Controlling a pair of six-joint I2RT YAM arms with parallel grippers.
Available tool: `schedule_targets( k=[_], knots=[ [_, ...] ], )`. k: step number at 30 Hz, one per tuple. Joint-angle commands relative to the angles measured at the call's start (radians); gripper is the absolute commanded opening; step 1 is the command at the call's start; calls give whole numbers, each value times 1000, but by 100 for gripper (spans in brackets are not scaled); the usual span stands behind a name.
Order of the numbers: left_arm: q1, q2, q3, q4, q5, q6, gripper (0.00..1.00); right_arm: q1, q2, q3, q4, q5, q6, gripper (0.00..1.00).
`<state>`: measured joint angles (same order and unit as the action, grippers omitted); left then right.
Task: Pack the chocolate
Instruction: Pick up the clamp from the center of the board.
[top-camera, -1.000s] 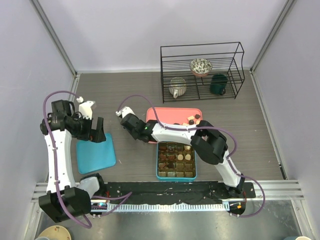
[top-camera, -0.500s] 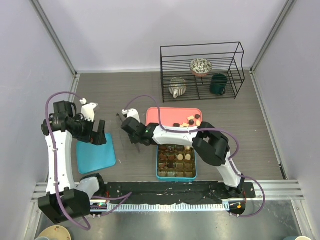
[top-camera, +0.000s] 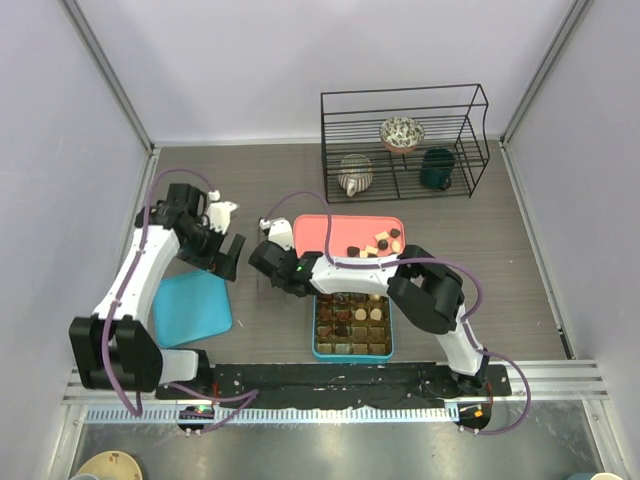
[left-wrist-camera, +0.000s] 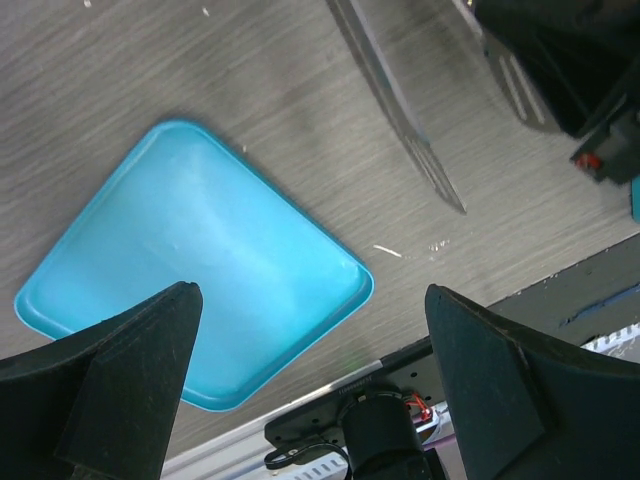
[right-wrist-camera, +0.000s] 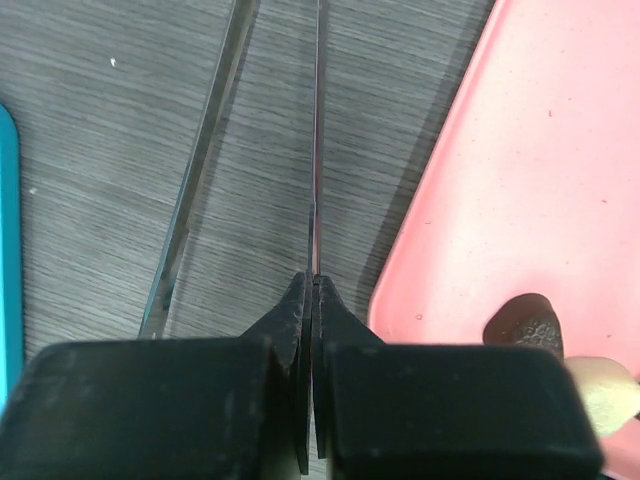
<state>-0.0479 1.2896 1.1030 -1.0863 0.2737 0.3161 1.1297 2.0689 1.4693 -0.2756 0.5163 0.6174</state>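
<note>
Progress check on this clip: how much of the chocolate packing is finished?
Done: many compartments of the teal square box hold chocolate pieces. In hand: the right gripper is shut on thin metal tweezers beside the pink tray; the left gripper hangs open near the flat teal lid. Left: a few loose chocolates on the tray to move, and the lid lies apart from the box.

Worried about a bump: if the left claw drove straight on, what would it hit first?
Probably the teal tray, near its corner; depth is unclear, so it might land on the table beside it.
</note>
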Motion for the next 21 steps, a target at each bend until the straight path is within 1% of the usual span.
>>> schedule_targets(
  k=[1, 2, 3, 4, 5, 6, 7, 8, 9, 12, 14, 15, 17, 18, 21],
  knots=[
    [-12, 86, 118, 74, -36, -61, 100, -10, 8, 34, 61, 2, 79, 2],
    [-13, 111, 129, 77, -30, -67, 100, -10, 17, 45, 61, 4, 76, 5],
    [-18, 117, 142, 83, -16, -78, 100, -14, 28, 77, 40, 4, 87, 10],
    [-23, 126, 150, 88, -10, -80, 92, -18, 45, 92, 29, 4, 91, 13],
    [-39, 146, 156, 88, -5, -84, 88, -24, 48, 104, 27, -4, 93, 17],
    [-49, 157, 167, 86, -2, -95, 86, -24, 45, 108, 29, -4, 100, 26],
    [-59, 166, 170, 83, 1, -97, 84, -25, 39, 102, 39, -9, 99, 32],
    [-82, 171, 169, 85, -1, -100, 85, -25, 19, 95, 45, -9, 99, 39],
    [-93, 177, 163, 89, -5, -106, 85, -28, 4, 83, 58, -7, 99, 48],
    [-130, 171, 147, 100, -2, -120, 88, -38, -87, 33, 99, -19, 73, 56],
    [-153, 165, 138, 104, -7, -138, 88, -39, -157, -3, 121, -18, 55, 56],
    [-158, 159, 124, 112, -11, -146, 88, -39, -226, -38, 128, 2, 51, 55],
    [-170, 152, 107, 120, -25, -166, 87, -42, -311, -76, 127, 24, 32, 51],
    [-173, 149, 88, 132, -31, -169, 87, -42, -396, -120, 127, 40, 24, 45],
    [-187, 137, 39, 147, -36, -186, 85, -45, -524, -209, 107, 92, -5, 40]
  ],
)
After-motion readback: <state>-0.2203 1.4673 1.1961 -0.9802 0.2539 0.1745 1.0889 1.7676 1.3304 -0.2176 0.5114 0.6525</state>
